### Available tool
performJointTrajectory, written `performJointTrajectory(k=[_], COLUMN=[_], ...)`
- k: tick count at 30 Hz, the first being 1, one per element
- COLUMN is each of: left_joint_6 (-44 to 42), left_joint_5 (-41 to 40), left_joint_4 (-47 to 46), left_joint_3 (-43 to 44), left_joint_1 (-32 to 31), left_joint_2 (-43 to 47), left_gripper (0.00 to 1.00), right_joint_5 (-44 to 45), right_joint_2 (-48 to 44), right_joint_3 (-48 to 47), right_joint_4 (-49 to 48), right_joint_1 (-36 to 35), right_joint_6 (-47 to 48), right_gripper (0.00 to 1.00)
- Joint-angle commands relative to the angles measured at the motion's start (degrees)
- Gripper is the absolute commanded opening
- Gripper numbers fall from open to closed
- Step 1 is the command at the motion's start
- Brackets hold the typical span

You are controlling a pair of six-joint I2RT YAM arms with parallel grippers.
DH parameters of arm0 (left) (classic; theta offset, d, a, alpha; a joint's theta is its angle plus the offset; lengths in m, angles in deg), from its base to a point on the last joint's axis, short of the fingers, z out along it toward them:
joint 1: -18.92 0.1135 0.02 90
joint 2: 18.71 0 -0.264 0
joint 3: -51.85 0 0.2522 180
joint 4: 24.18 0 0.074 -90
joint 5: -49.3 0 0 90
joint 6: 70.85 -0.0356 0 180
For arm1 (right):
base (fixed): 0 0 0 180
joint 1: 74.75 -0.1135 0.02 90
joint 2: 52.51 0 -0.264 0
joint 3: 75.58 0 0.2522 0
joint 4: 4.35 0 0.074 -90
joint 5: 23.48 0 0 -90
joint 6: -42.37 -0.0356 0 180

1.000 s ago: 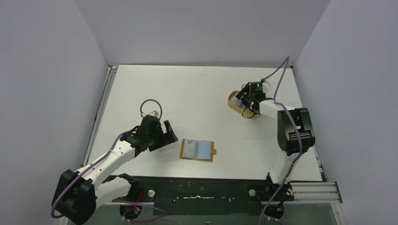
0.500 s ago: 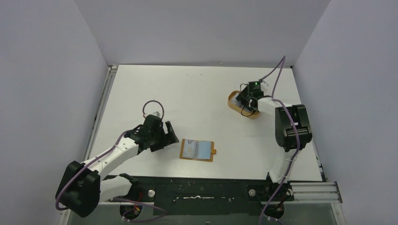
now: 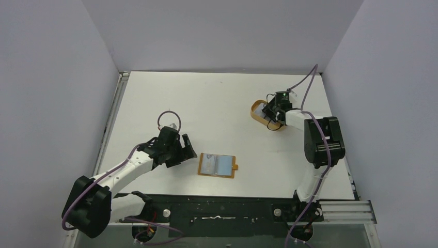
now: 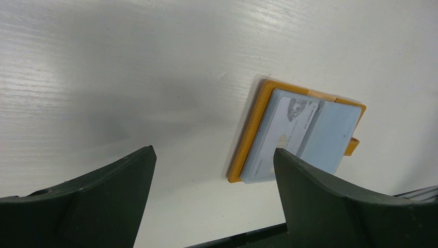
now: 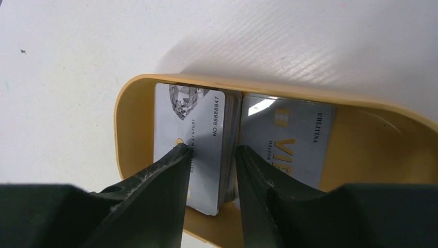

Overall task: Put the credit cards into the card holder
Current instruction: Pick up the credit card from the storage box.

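The card holder lies open and flat near the table's front, orange-tan outside and grey-blue inside. In the left wrist view a pale card sits in its left half. My left gripper is open and empty just left of it, jaws wide apart. Several credit cards lie in the orange oval tray: a stack and another card beside it. My right gripper is down in the tray, its jaws narrowly apart. One fingertip rests on the top card, the other at the stack's right edge.
Grey walls close in the table on the left, back and right. A black rail runs along the front edge below the card holder. The right arm's purple cable loops above the tray.
My right gripper has shifted a little over the tray. My left gripper has edged slightly and stays open beside the card holder, which has not moved.
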Motion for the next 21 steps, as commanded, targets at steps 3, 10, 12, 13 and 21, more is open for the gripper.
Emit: performJointTrajectory(k=[3, 10, 12, 13, 21], left_joint_6=[-0.2, -0.3, -0.3, -0.3, -0.4], left_joint_5=[0.6, 0.8, 0.8, 0.8, 0.7], left_joint_4=[-2.7, -2.6, -2.6, -2.5, -2.4], left_joint_3=[2.7, 2.8, 2.8, 2.8, 3.0], left_joint_1=[0.3, 0.3, 0.3, 0.3, 0.3], left_joint_2=[-0.1, -0.4, -0.4, -0.4, 0.2], left_gripper=[0.82, 0.82, 0.81, 0.81, 0.81], right_joint_5=[1.6, 1.5, 1.6, 1.6, 2.3], right_joint_2=[-3.0, -3.9, -4.2, -4.4, -8.4], right_joint_3=[3.1, 3.8, 3.9, 3.9, 4.1], right_joint_4=[0.6, 0.6, 0.6, 0.6, 1.2], right_joint_1=[1.2, 1.2, 1.3, 1.4, 1.4], right_joint_6=[0.4, -0.1, -0.3, -0.4, -1.6], right_gripper=[0.35, 0.24, 0.20, 0.17, 0.00])
